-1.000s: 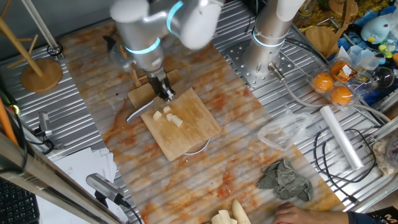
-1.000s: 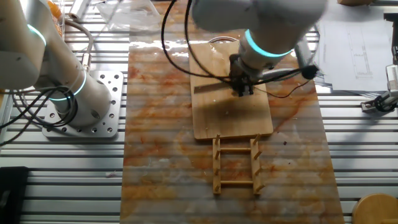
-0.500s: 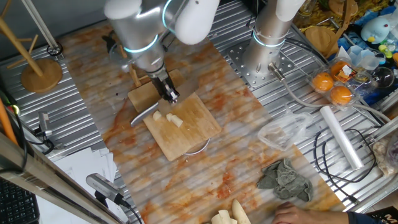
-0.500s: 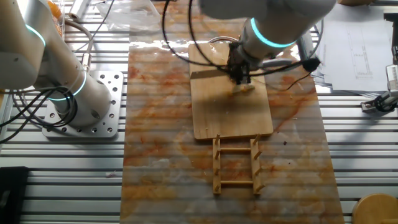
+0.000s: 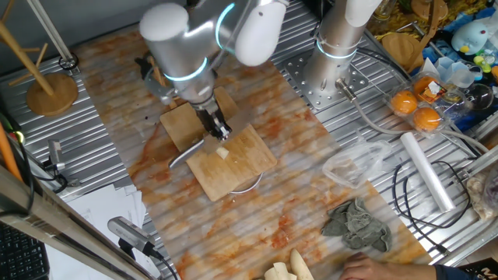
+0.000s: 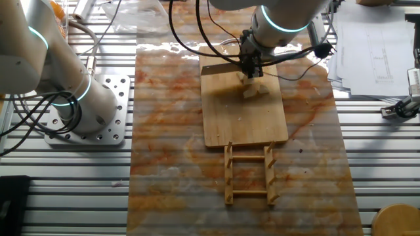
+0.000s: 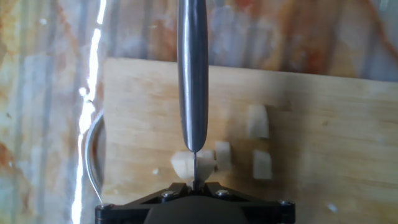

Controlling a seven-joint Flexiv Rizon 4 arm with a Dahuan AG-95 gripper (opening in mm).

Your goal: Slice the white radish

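One fixed view: tool point(image 5: 219, 131) clamped on knife point(image 5: 189, 151), over the middle of cutting board point(image 5: 247, 159); bare board to the right.
Other fixed view: white radish point(image 6: 252, 89) chunks on board's upper half.
Hand view: 4 cream-white chunks point(image 7: 217, 155), blade point(image 7: 193, 74) above.

1. White radish chunks point(image 7: 257, 121): five are counted on the board in the hand view; the cluster at the blade is partly hidden, so that count is not firm.
2. Cutting board point(image 5: 247, 165): one.
3. Knife point(image 7: 193, 74): one.
4. Robot arms: one, its gripper over the board point(image 5: 187, 47) and its base beside the mat point(image 5: 338, 39).
5. Wooden rack point(image 6: 249, 174): one.
6. Oranges: two point(image 5: 405, 102) point(image 5: 426, 118).
7. Grey cloth point(image 5: 356, 222): one.
8. White roll point(image 5: 426, 171): one.
9. Wooden stand point(image 5: 51, 92): one.
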